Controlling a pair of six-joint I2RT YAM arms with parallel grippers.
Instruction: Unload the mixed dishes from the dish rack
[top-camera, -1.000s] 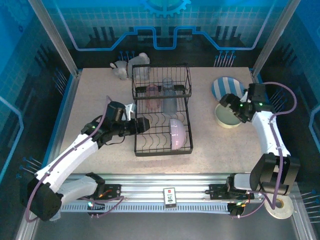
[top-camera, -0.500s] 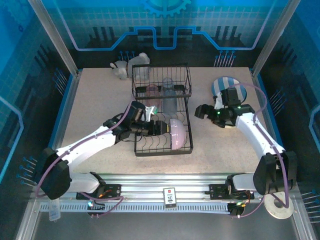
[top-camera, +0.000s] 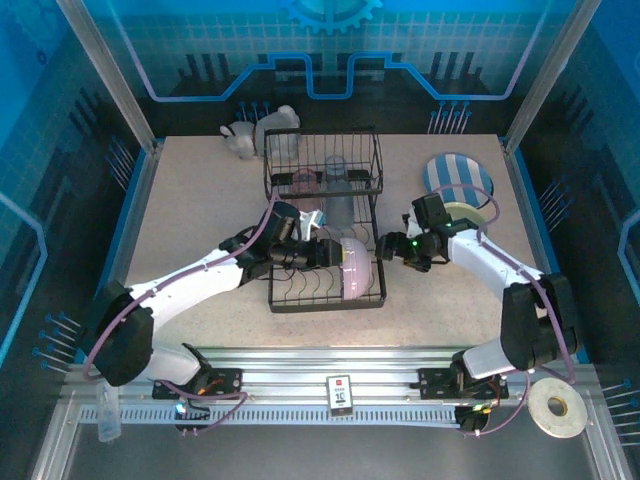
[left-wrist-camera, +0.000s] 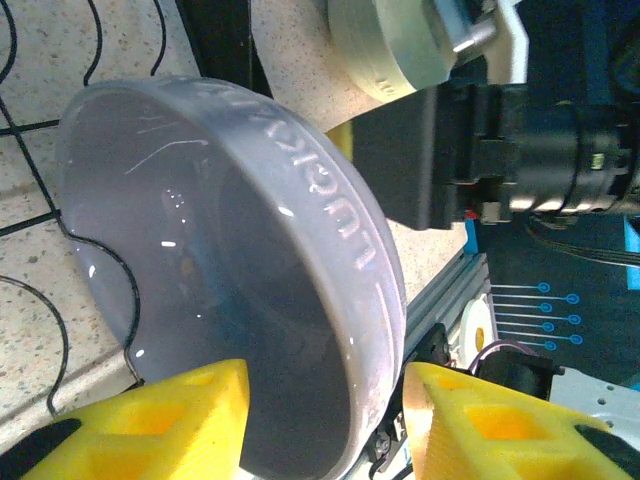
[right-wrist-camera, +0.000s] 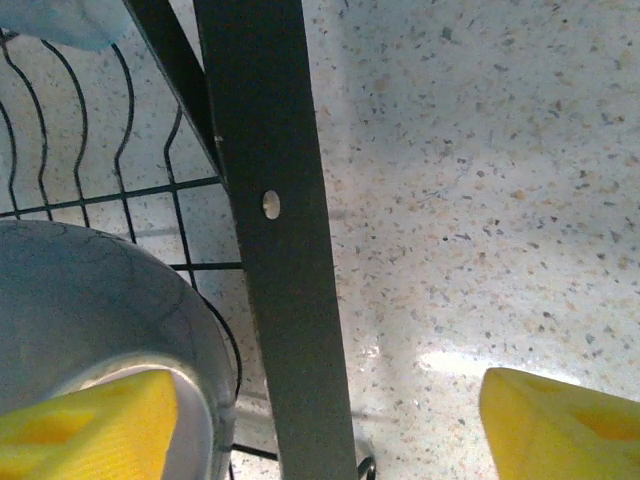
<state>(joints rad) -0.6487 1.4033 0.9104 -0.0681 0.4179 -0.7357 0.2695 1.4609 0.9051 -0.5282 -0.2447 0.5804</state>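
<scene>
Lavender bowl (top-camera: 357, 268): stands on edge in the near, lower slots of the dish rack (top-camera: 328, 306), at its right end.
Left hand (top-camera: 322, 253): closing; its fingers (left-wrist-camera: 150, 420) sit astride the bowl's rim, one inside and one outside.
Right hand (top-camera: 388, 250): closing, still spread wide astride the rack's right side bar.
Pale green bowl (top-camera: 470, 213): on the worktop (top-camera: 200, 220), right of the rack.
Striped plate (top-camera: 455, 175): flat, just beyond the green bowl.
Tumblers: pink (top-camera: 305, 186) and blue-grey (top-camera: 338, 190), partly under the raised far tier.
White figurine (top-camera: 240, 138): far-left of the rack.

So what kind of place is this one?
Probably a robot lab test cell: aluminium-framed enclosure with blue printed panels, arms bolted to a slotted rail, black wire dish rack on a speckled tabletop.
</scene>
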